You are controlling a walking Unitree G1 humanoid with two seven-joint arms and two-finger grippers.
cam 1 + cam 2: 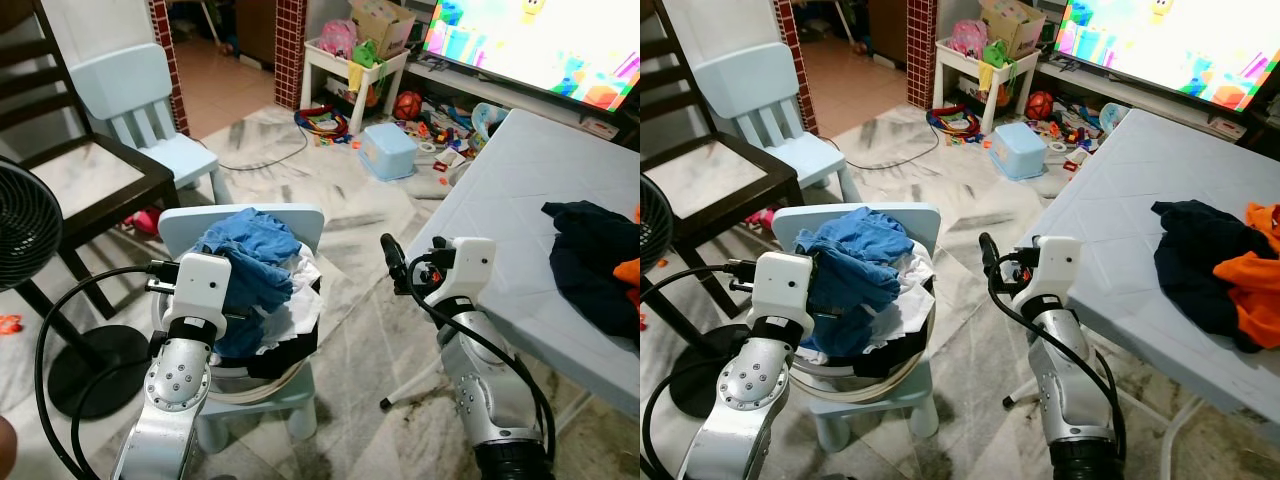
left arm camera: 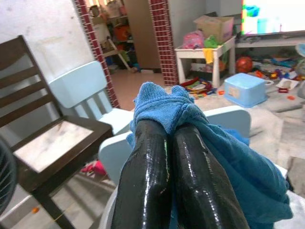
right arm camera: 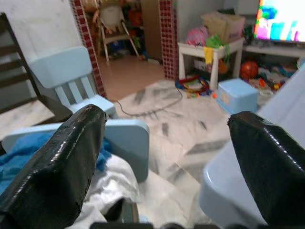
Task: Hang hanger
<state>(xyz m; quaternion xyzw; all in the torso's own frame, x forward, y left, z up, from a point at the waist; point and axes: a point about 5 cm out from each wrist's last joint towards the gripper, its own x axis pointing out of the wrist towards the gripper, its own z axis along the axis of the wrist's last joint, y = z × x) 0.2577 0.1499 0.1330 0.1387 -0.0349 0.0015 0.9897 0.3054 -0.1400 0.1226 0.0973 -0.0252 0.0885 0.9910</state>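
My left gripper (image 2: 169, 138): fingers pressed together, pinching a fold of the blue cloth (image 1: 255, 262) at the top of the laundry pile; in my left wrist view the cloth bunches up over both fingertips.

My right gripper (image 3: 167, 157): fingers spread wide apart, holding nothing, raised in the gap between the small chair and the table edge (its black fingers (image 1: 392, 255) point away from me, toward the toys).

Laundry basket (image 1: 855, 385): a round pale tub sitting on the seat of a light blue child's chair (image 1: 305, 225), heaped with the blue cloth, something white (image 1: 300, 300) and something dark below it.

Hanger: I cannot make one out anywhere in these views, neither in the basket nor on the table.

Table (image 1: 520, 200): pale blue-grey top on my right side, with a dark garment (image 1: 1200, 255) lying on it and an orange garment (image 1: 1250, 270) touching it on its right side.

On my left: a dark wooden chair (image 1: 90, 175) with a pale seat, a second light blue child's chair (image 1: 140, 110) beyond it, and a black standing fan (image 1: 25, 225) at the edge of the view.

Farther back: marbled floor (image 1: 370, 340), a light blue box (image 1: 388, 150) turned over on it, scattered toys (image 1: 440, 130), a small white table (image 1: 355, 65) piled with things, and a bright screen (image 1: 540, 40).
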